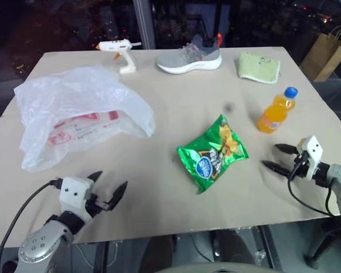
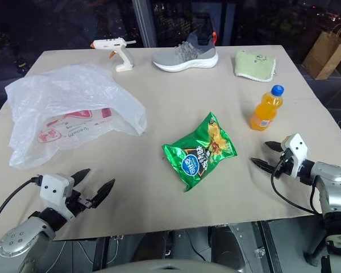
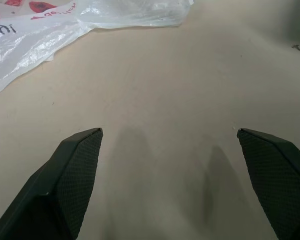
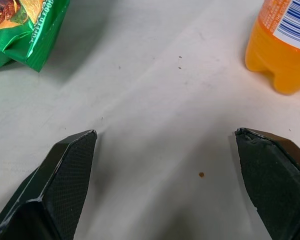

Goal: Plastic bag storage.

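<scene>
Both arms hang low at the near edge of the desk [image 1: 176,187], and neither has engaged anything, which reads as a waiting posture at the very start of the job. The left tool [image 1: 109,189] sits at about seven o'clock with its two black fingers spread wide over bare desk; it points toward the plastic bag [image 1: 74,114], which lies just beyond it, apart from the fingertips. That nearness suggests the left arm is the one meant to make the first grab. The right tool [image 1: 279,158], at about four o'clock, is likewise spread and empty, aimed at the gap between the green snack packet [image 1: 213,153] near the centre and the orange drink bottle [image 1: 275,111] at three o'clock.

The rest looks like clutter laid out around the target: a glue gun [image 1: 120,52] at eleven o'clock, a grey shoe [image 1: 190,57] at twelve, a folded green cloth [image 1: 258,67] at one, and a brown paper bag [image 1: 328,51] off the desk's far right corner.

The plastic bag lies at nine to ten o'clock, slumped and crumpled rather than flat. Its film is thin, translucent white and heavily creased, with red printing on the part lying against the desk. It will probably slip and billow when pinched.
</scene>
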You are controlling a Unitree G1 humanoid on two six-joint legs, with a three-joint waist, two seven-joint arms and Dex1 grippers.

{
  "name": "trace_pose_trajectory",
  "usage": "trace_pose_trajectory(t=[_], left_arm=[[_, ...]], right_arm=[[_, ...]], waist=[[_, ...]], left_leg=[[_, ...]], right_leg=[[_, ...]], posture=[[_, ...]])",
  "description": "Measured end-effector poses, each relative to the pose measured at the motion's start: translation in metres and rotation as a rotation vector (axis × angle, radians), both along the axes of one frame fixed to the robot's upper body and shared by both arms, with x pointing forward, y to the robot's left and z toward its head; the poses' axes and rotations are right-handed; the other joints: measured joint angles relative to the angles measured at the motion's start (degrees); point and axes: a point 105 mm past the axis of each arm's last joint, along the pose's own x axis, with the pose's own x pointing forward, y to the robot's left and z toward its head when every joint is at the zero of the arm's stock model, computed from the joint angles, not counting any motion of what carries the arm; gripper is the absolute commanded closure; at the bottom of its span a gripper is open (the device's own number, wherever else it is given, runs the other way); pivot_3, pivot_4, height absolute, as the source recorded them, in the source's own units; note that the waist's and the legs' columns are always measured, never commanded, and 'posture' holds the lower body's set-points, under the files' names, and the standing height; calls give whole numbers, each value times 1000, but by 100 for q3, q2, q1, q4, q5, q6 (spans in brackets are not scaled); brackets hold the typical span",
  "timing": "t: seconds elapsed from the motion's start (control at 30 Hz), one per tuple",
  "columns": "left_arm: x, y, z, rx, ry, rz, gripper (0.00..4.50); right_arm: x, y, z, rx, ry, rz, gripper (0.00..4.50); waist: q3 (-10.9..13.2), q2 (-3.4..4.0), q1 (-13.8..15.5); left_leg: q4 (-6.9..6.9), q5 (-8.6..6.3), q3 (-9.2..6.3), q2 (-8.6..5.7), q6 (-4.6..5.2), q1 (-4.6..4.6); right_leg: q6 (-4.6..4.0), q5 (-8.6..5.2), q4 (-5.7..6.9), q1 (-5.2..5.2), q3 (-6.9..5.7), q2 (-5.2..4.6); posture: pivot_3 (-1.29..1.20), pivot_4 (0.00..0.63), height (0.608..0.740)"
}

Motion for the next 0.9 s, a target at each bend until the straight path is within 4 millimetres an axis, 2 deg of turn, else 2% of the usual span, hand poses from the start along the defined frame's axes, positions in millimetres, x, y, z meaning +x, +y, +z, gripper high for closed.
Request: trace_pose_trajectory(t=[0.1,0.27,0.9], left_arm=[[3,-1,2,0,-13,-16,38],[5,-1,2,-1,-19,-42,38],[0,-2,6,40,-63,-78,38]], right_arm=[[-4,-4,1,4,0,9,0],[-6,-23,19,-18,-51,-21,0],[-6,-22,14,-6,-40,-11,0]], waist=[[2,2,18],[5,8,22],[7,11,5]], left_leg=[[0,0,-1,-2,0,-2],[0,0,0,1,0,0],[0,0,5,1,0,1]], right_leg=[[0,0,0,0,-1,-1],[0,0,0,0,0,2],[0,0,0,0,4,2]], posture=[[0,150,740],[0,150,740],[0,150,740]])
